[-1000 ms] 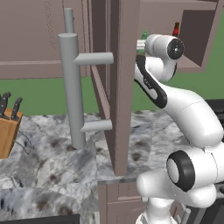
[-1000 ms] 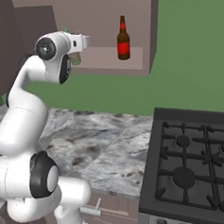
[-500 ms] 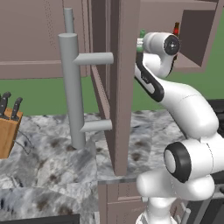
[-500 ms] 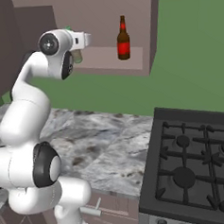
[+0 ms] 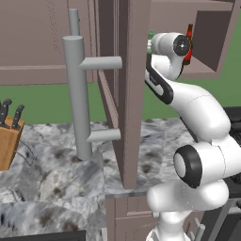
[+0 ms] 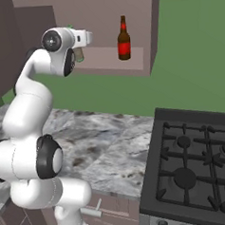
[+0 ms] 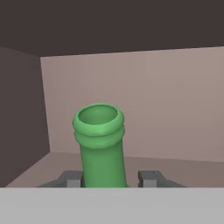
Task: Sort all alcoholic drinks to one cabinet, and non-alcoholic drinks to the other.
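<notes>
The green bottle's (image 7: pixel 100 144) open neck stands upright between my fingertips (image 7: pixel 72 178) in the hand view, against the bare back wall of the upper cabinet. My gripper (image 7: pixel 111 179) is shut on it. In the right base view my gripper (image 6: pixel 78 54) is raised at the left end of the cabinet shelf (image 6: pixel 101 58). The amber-brown bottle (image 6: pixel 123 40) with a red label stands upright on that shelf, to the right of the hand. From the left base view a sliver of the green bottle (image 5: pixel 150 37) shows beside the wrist, and the amber bottle (image 5: pixel 189 33) peeks out behind it.
The open cabinet door (image 5: pixel 127 94) with its long grey handle (image 5: pixel 77 94) hangs close on the arm's left. A knife block (image 5: pixel 7 136) stands on the granite counter (image 6: pixel 102 143) at far left. A black stove (image 6: pixel 194 166) lies to the right.
The hand with the green bottle has edged slightly up and deeper in toward the cabinet. The amber bottle has not moved.
</notes>
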